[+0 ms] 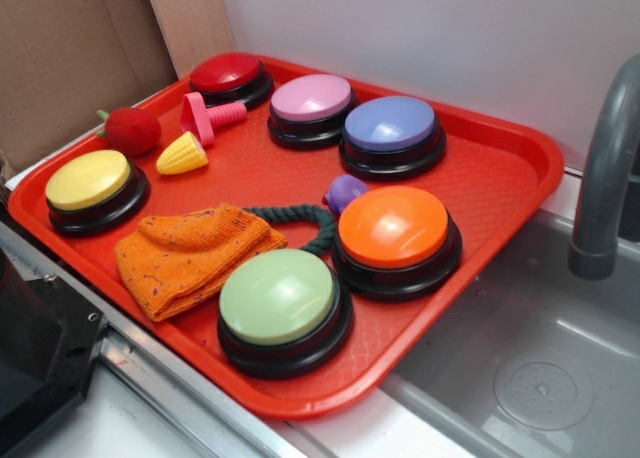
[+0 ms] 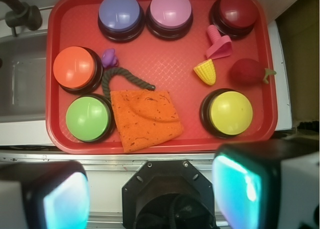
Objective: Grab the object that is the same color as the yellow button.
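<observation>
The small yellow ridged cone-shaped toy [image 2: 206, 71] lies on the red plastic tray [image 2: 165, 64] between the pink toy [image 2: 219, 43] and the pale yellow dome button [image 2: 231, 112] — apart from each. The claw [image 2: 150, 194] hangs spread and empty, above the tray's near edge — nothing grasped yet.

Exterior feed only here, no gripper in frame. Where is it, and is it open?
Observer: Wrist view shows the gripper open, with nothing between its fingers. The whole tray lies in view beyond them.
Operator: Is the corn toy clear from above?
Observer: Top-down, the yellow corn toy touches nothing. Bare tray separates it from the pink toy, the strawberry toy and the yellow button.
Operator: The rope behind the cloth, where does it end?
Observer: The rope has a free end just above the orange cloth, well short of the corn.
</observation>
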Robot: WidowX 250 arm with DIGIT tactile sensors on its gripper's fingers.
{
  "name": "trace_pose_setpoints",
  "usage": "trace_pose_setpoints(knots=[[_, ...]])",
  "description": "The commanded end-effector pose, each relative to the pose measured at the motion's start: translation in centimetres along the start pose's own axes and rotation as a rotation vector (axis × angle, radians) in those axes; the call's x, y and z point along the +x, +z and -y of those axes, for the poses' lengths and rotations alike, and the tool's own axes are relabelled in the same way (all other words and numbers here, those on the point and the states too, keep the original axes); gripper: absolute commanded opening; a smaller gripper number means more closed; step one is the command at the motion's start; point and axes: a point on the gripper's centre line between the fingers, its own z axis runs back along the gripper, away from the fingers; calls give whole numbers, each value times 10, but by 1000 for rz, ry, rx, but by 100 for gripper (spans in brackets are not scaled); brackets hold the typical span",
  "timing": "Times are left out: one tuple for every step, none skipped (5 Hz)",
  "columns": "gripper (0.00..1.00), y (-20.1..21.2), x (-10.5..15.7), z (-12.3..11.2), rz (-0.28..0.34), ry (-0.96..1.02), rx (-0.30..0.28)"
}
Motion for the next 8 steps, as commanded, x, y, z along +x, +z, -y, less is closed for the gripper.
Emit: trace_pose_setpoints(knots=[[100,0,0,0,0,0,0],[100,-29,16,-12,-10,33,35],[100,-55,29,-30,-25,55,49],[100,-78,41,-49,43,58,50],[100,-111,53,-72,93,71,45],[100,-142,68,-89,121,82,63],[100,-164,78,-103,148,105,73],[100,-188,86,-104,103,122,56]])
